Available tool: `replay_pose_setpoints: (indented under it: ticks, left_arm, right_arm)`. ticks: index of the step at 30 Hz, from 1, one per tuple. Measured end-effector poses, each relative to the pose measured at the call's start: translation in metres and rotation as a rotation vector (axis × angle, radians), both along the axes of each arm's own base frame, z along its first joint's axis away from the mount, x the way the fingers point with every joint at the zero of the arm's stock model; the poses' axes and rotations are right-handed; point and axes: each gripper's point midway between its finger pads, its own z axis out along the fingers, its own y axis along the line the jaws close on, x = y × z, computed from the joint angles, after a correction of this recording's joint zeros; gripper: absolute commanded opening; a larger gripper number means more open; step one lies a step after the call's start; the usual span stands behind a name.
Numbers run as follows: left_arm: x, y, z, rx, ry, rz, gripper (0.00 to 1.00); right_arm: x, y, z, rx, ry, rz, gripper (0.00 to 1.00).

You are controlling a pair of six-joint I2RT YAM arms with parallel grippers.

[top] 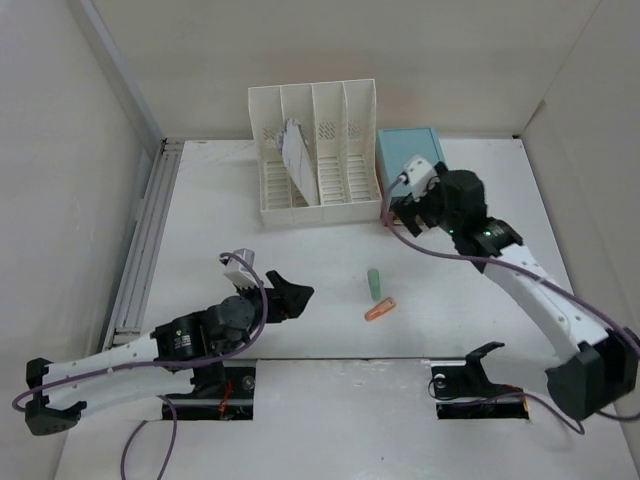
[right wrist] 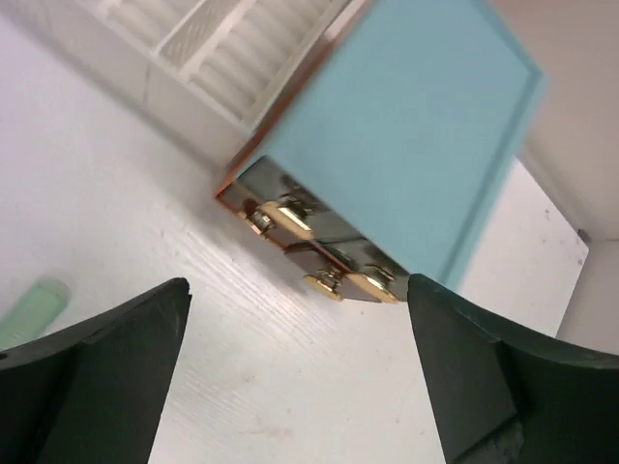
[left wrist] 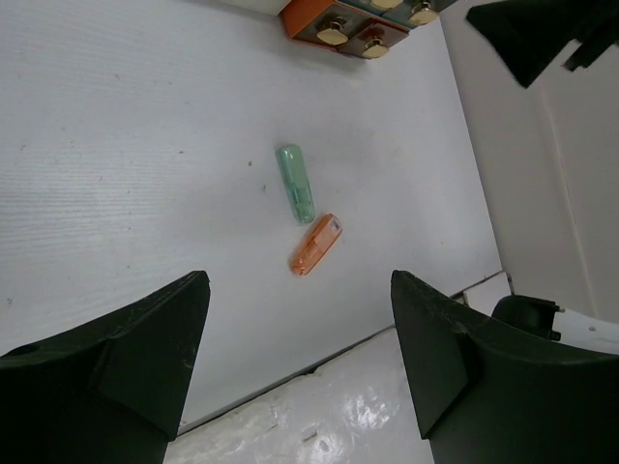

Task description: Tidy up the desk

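Note:
The white desk (top: pixel 300 260) holds a green capped tube (top: pixel 374 283) and an orange tube (top: pixel 380 310) near its front middle; both also show in the left wrist view, green tube (left wrist: pixel 295 182) and orange tube (left wrist: pixel 315 244). My left gripper (top: pixel 285 298) is open and empty, left of the tubes, near the desk's front edge. My right gripper (top: pixel 408 215) is open and empty, just in front of the light-blue drawer box (top: pixel 408 160), whose gold knobs (right wrist: pixel 329 280) lie between my fingers in the right wrist view.
A white slotted file rack (top: pixel 318 150) with a sheet of paper (top: pixel 298 155) stands at the back, touching the drawer box. A grey rail (top: pixel 145 235) runs along the left edge. White walls enclose the desk.

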Motion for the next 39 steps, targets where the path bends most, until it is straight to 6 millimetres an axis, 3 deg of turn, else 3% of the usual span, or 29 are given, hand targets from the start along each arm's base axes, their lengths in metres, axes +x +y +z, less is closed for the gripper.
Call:
replay_pose_setpoints:
  ticks: [1, 3, 4, 5, 8, 10, 12, 13, 16, 19, 25, 29, 32, 39]
  left_arm:
    - [0.000, -0.002, 0.001, -0.002, -0.005, -0.007, 0.73]
    - [0.000, -0.007, 0.002, -0.001, -0.010, -0.019, 0.73]
    - [0.000, -0.010, 0.001, 0.005, -0.011, -0.026, 0.73]
    - [0.000, -0.012, 0.000, 0.013, -0.011, -0.033, 0.73]
    - [0.000, -0.019, -0.002, 0.024, -0.014, -0.052, 0.73]
    - [0.000, -0.023, -0.002, 0.028, -0.017, -0.063, 0.73]
    - [0.000, -0.027, -0.002, 0.027, -0.018, -0.073, 0.73]
    - [0.000, -0.029, -0.003, 0.027, -0.017, -0.078, 0.73]
    - [-0.001, -0.034, -0.004, 0.027, -0.015, -0.091, 0.73]
    - [-0.001, -0.037, 0.002, 0.003, -0.021, -0.095, 0.73]
    - [0.000, -0.042, 0.005, -0.024, -0.027, -0.097, 0.73]
    - [0.001, -0.045, 0.001, -0.014, -0.023, -0.097, 0.73]
    - [0.002, -0.046, -0.003, 0.001, -0.018, -0.096, 0.73]
    - [0.003, -0.048, -0.010, 0.028, -0.007, -0.097, 0.73]
  right_arm:
    - [-0.002, -0.007, 0.016, 0.065, -0.035, -0.026, 0.67]
    - [-0.002, -0.029, 0.036, 0.169, -0.068, -0.107, 0.24]
    - [0.000, -0.039, 0.037, 0.211, -0.061, -0.142, 0.14]
    - [0.002, -0.047, 0.035, 0.255, -0.039, -0.181, 0.12]
    - [0.008, -0.058, 0.006, 0.382, 0.097, -0.259, 0.14]
    - [0.006, -0.061, -0.020, 0.475, 0.191, -0.294, 0.48]
    - [-0.011, -0.067, -0.052, 0.556, 0.285, -0.338, 0.71]
    - [-0.022, -0.070, -0.068, 0.596, 0.327, -0.367, 0.73]
    - [-0.046, -0.083, -0.095, 0.713, 0.415, -0.455, 0.75]
    - [-0.049, -0.092, -0.098, 0.821, 0.423, -0.514, 0.75]
    - [-0.030, -0.088, -0.103, 0.942, 0.442, -0.522, 0.67]
    - [-0.014, -0.083, -0.150, 0.987, 0.603, -0.567, 0.57]
    - [-0.010, -0.080, -0.182, 1.035, 0.732, -0.601, 0.56]
    - [0.019, -0.080, -0.178, 1.101, 0.698, -0.562, 0.56]
